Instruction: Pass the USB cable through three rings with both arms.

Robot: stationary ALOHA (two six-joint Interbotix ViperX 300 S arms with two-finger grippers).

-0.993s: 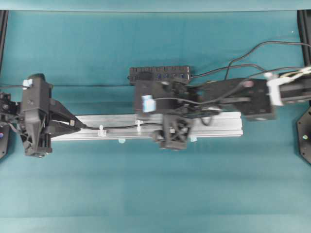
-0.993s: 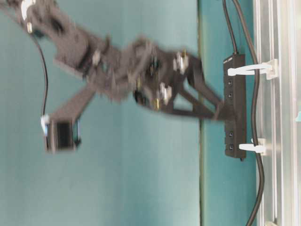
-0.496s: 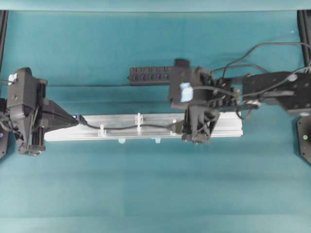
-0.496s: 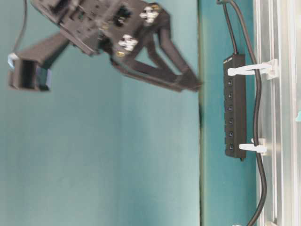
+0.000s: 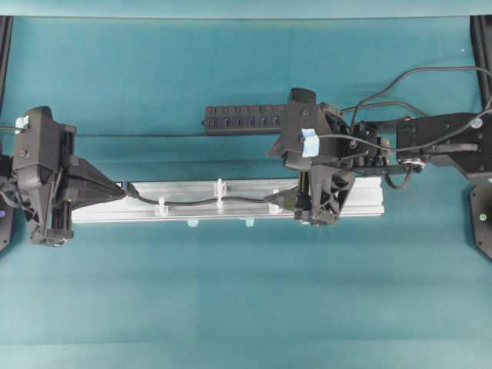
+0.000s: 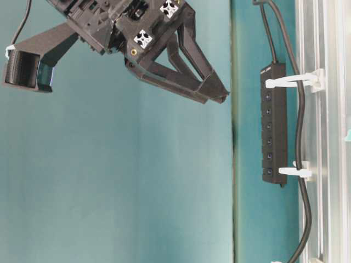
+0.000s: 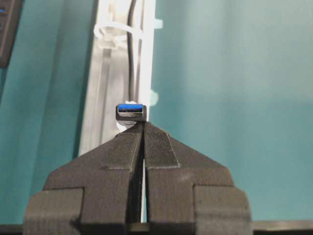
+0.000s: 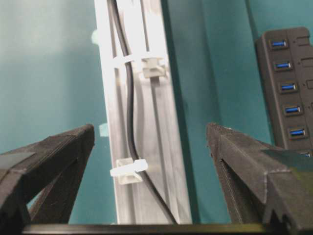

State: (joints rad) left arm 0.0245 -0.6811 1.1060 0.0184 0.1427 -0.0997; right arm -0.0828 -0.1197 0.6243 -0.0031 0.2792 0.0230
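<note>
The USB cable [image 5: 188, 202] lies along the silver rail [image 5: 354, 201] and passes through the three rings [image 5: 161, 206] [image 5: 219, 191] [image 5: 274, 200]. Its plug [image 7: 131, 111] sits at the rail's left end with its blue opening facing the left wrist camera. My left gripper [image 7: 143, 123] is shut. The plug lies just past its tips, and the slit between the jaws is far narrower than the plug. My right gripper [image 8: 150, 128] is open and raised over the rail's right part, its fingers either side of the cable [image 8: 129, 98] without touching it. Two rings [image 8: 146, 66] [image 8: 128, 169] lie ahead of it.
A black multi-port hub [image 5: 242, 119] lies behind the rail on the teal cloth, its own cords running off to the right. Small pale-blue tabs [image 5: 192, 223] sit along the rail's front edge. From table level, the right gripper [image 6: 220, 94] hangs well above the rail [image 6: 329, 137].
The right gripper has lifted and moved right along the rail, staying open. The left gripper has risen a little and closed. The plug now sits beyond its tips instead of between its fingers.
</note>
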